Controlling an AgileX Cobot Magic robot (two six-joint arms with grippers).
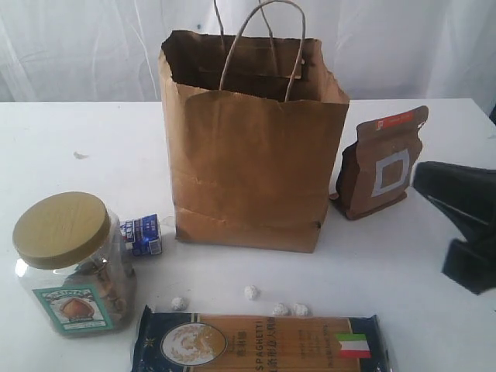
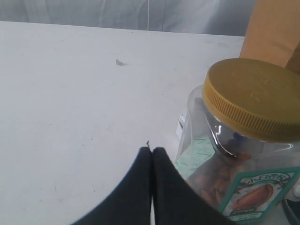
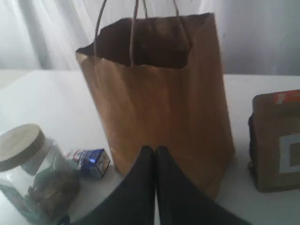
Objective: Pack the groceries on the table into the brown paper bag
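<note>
Counter: white and flat, carrying every item; a small mark lies at its left, well behind the jar.
Bag: stands upright at mid-counter with its top open, rim ragged and both loop handles raised. The inside is dark, so any contents cannot be told.
Jar: upright at the front left, tan lid on, green label facing forward, brown pieces inside.
Carton: lies on the counter between the jar and the bag's lower left corner, near both. Whether it touches the jar cannot be told.
Pouch: upright just to the right of the bag's lower right corner, with a white square on its front and a red strip at the top.
Spaghetti: lies flat along the front edge, in front of the bag, partly cut off by the picture's edge.
Foil balls: four in a loose row on the counter between bag and spaghetti, the right two just beside each other.
Left end effector: fingers pressed together, holding nothing, over bare counter just beside the jar.
Right end effector: fingers pressed together and empty, pointing at the bag's front face. It does not touch the bag.
Right arm: a dark shape at the right edge, apart from the pouch.
</note>
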